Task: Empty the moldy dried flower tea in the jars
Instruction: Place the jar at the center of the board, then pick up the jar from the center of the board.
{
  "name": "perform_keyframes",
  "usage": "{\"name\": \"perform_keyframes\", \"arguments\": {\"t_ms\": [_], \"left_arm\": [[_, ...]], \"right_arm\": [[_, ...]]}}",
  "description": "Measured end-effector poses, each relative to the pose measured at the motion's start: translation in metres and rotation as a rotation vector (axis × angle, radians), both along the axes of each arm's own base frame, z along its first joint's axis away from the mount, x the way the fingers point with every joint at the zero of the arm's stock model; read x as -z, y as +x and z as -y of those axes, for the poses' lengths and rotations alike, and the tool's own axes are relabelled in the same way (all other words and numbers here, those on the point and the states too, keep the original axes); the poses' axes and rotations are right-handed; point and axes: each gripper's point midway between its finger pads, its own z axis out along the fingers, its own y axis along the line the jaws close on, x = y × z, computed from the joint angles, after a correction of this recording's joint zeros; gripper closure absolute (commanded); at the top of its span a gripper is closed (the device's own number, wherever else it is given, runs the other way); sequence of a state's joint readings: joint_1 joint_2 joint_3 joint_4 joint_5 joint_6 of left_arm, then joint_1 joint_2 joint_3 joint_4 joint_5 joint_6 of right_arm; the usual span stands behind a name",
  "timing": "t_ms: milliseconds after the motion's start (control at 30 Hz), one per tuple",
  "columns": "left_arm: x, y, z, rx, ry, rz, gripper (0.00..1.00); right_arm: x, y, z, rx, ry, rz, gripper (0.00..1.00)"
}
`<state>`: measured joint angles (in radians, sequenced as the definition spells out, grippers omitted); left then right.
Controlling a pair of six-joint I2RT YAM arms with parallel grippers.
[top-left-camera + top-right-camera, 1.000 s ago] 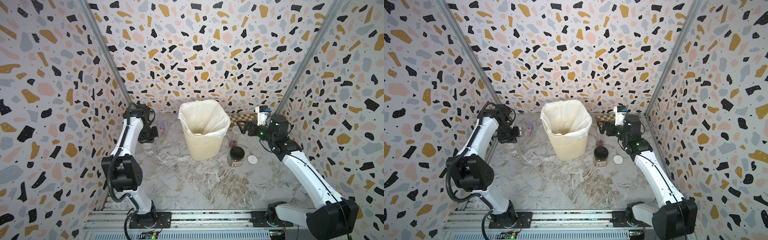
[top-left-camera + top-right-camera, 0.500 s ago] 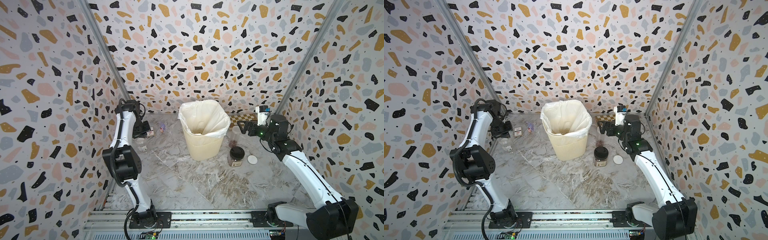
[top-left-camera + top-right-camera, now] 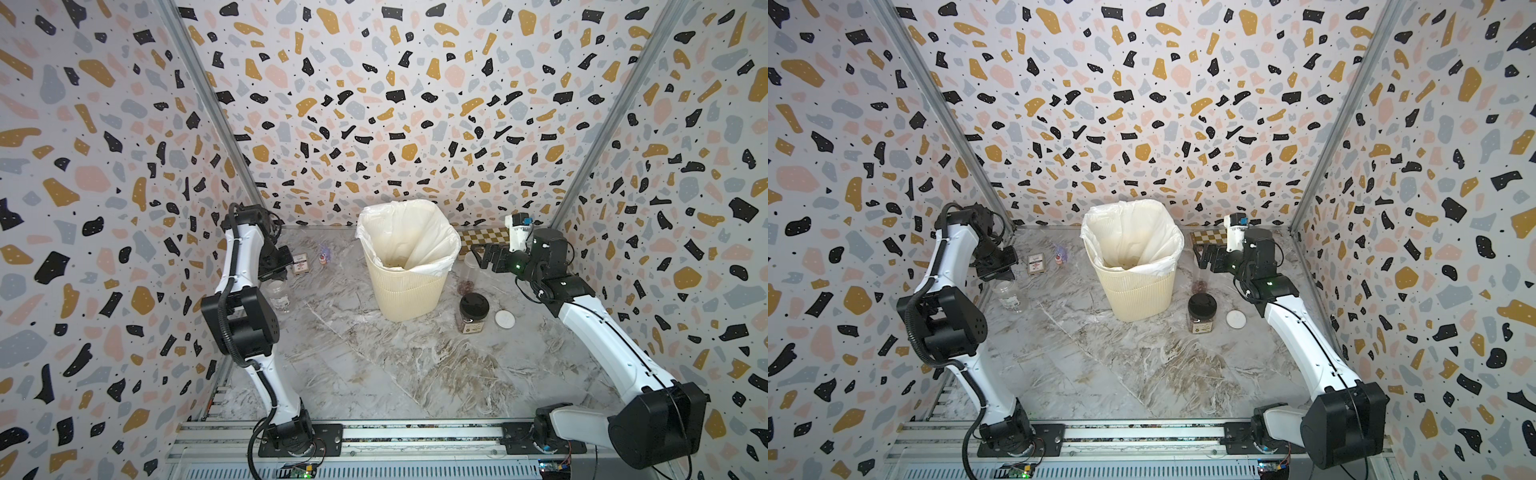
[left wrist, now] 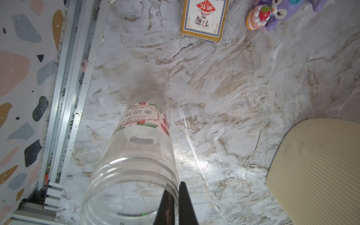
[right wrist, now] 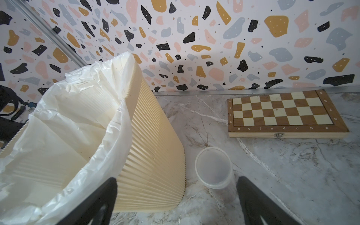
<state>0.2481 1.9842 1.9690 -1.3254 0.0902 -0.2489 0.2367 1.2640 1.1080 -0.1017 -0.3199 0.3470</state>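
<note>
My left gripper is shut on the rim of an empty, lidless clear jar with a flowered paper label, one finger inside the wall and one outside. That jar stands near the left wall in both top views. My right gripper hangs open above a tall clear-lidded jar beside the bin, and touches nothing. Reddish-brown dried flower tea lies at that jar's bottom. A black-lidded jar with brownish contents stands in front of it. A loose white lid lies to its right.
The cream ribbed bin with a white bag stands mid-table; its wall is close to my right gripper. A card box and a small purple toy lie at the back left. A chessboard lies at the back right.
My left arm has folded back toward the left wall, carrying the empty labelled jar a little leftward. The right arm has moved only slightly.
</note>
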Motion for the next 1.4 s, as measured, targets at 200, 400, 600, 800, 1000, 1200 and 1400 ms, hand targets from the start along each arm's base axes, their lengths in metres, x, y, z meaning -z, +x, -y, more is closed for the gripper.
{"name": "perform_keyframes", "arguments": {"t_ms": [200, 400, 600, 800, 1000, 1200, 1400], "left_arm": [[0.001, 0.001, -0.002, -0.002, 0.0, 0.007, 0.88], [0.001, 0.001, -0.006, -0.008, 0.001, 0.006, 0.77], [-0.002, 0.003, -0.009, -0.01, 0.01, 0.018, 0.76], [-0.005, 0.002, -0.011, -0.009, 0.023, 0.02, 0.72], [-0.031, 0.001, -0.024, -0.014, 0.112, 0.073, 0.72], [-0.094, -0.006, -0.027, -0.025, 0.185, 0.246, 0.65], [-0.141, -0.006, 0.009, 0.001, 0.043, 0.492, 0.6]], "right_arm": [[0.0, 0.0, 0.0, 0.001, 0.0, 0.0, 0.03], [0.0, 0.0, 0.0, 0.0, 0.0, 0.0, 0.03], [0.0, 0.0, 0.0, -0.001, 0.0, 0.001, 0.03], [0.0, 0.0, 0.0, -0.001, 0.001, 0.0, 0.03], [0.0, 0.0, 0.0, -0.001, 0.0, 0.0, 0.03], [0.001, 0.001, 0.003, 0.006, -0.002, -0.002, 0.02], [0.004, 0.002, 0.008, 0.032, -0.008, -0.015, 0.03]]}}
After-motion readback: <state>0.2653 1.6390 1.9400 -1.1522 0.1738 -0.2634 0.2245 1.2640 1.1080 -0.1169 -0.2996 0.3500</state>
